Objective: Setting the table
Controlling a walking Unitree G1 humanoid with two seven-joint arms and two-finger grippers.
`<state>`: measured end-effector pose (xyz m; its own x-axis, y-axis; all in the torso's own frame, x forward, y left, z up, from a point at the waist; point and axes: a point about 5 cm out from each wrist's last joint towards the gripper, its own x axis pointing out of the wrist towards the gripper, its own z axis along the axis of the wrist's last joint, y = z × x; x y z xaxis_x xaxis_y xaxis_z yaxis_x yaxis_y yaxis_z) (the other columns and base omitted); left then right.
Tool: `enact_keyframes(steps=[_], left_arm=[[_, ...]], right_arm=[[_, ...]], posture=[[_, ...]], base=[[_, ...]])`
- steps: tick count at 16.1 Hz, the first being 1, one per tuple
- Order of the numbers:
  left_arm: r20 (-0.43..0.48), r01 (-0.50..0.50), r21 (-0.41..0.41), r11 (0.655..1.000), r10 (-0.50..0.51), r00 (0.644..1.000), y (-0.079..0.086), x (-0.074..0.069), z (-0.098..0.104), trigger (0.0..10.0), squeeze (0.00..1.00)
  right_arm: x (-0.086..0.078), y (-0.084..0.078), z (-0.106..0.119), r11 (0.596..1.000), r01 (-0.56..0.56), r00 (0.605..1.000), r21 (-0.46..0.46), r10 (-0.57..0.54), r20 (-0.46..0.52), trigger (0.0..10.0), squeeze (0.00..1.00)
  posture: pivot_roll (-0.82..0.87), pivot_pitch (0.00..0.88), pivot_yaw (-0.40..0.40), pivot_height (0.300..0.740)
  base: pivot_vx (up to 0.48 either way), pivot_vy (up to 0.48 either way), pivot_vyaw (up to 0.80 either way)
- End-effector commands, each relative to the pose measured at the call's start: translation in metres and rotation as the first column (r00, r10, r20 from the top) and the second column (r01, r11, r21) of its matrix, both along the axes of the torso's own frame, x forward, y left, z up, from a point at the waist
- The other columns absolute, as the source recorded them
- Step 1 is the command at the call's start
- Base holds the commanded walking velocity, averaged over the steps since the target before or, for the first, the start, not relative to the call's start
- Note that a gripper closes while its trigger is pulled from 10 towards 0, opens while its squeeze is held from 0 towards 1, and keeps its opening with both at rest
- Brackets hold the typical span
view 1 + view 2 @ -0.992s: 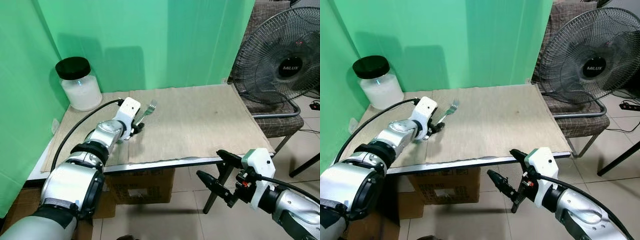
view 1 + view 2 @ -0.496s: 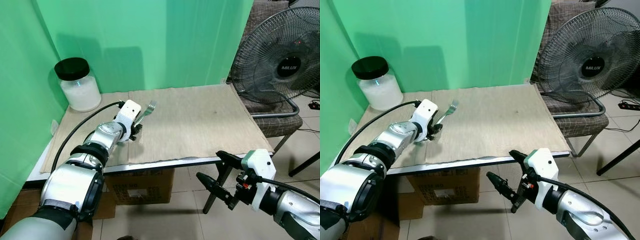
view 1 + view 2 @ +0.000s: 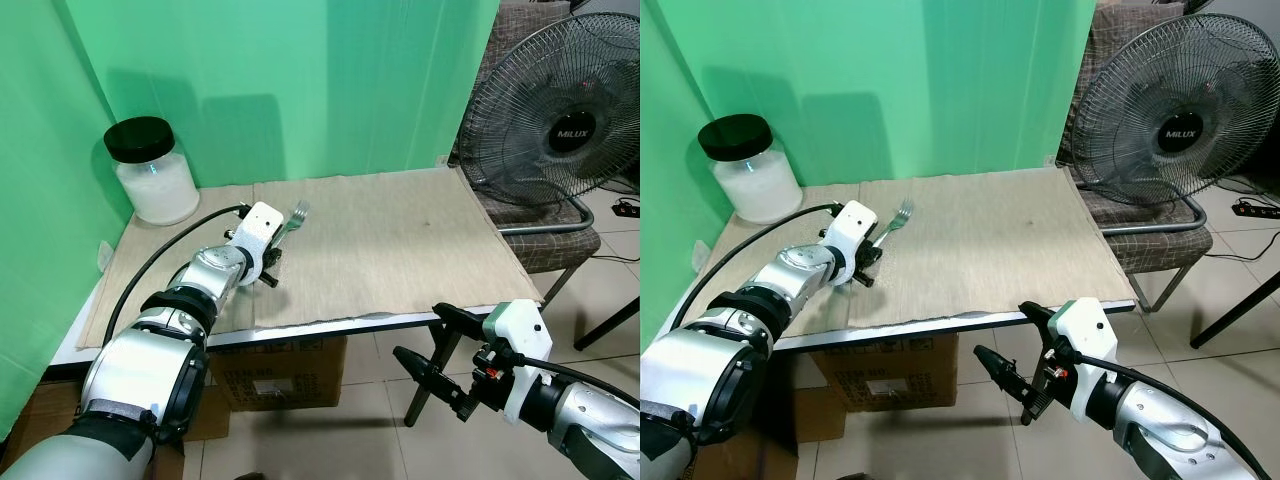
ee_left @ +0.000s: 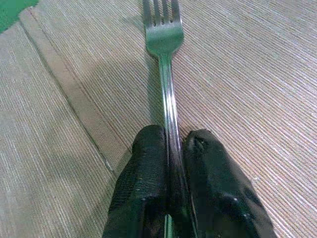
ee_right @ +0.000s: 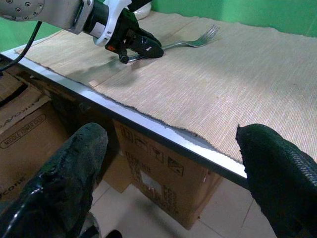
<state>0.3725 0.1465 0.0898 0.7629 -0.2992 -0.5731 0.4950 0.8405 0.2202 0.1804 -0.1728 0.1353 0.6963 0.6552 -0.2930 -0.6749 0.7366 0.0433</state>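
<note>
A metal fork (image 4: 164, 39) lies low over the beige woven placemat (image 3: 400, 240) near its left edge, tines pointing toward the green backdrop. My left gripper (image 4: 173, 136) is shut on the fork's handle, its two black fingers pressed to either side. From the head camera the left gripper (image 3: 271, 263) sits at the table's left part. My right gripper (image 3: 418, 330) hangs open above and in front of the table's front right edge, with nothing between its fingers (image 5: 74, 188).
A glass jar with a black lid (image 3: 150, 170) stands at the table's back left corner. A large fan (image 3: 570, 110) and a chair (image 3: 550, 240) are to the right. A cardboard box (image 3: 280, 370) sits under the table. Green cloth hangs behind and at the left.
</note>
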Motion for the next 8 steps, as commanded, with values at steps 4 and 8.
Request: enact_keyframes(steps=[4, 8], left_arm=[[-0.050, 0.003, 0.025, 1.000, -0.002, 0.999, 0.0046, -0.0067, -0.0109, 0.0, 0.00], [-0.051, -0.003, 0.013, 1.000, 0.004, 0.999, 0.0053, -0.0073, -0.0118, 0.0, 0.00]], right_arm=[[-0.0001, -0.0003, 0.0056, 1.000, -0.010, 1.000, -0.013, 0.010, 0.023, 10.0, 0.00], [0.0003, 0.0001, 0.0055, 1.000, -0.010, 1.000, -0.015, 0.011, 0.024, 10.0, 0.00]], posture=[[-0.22, 0.000, 0.052, 0.740], [-0.22, 0.000, 0.052, 0.740]], base=[[0.000, 0.000, 0.00], [0.000, 0.000, 0.00]])
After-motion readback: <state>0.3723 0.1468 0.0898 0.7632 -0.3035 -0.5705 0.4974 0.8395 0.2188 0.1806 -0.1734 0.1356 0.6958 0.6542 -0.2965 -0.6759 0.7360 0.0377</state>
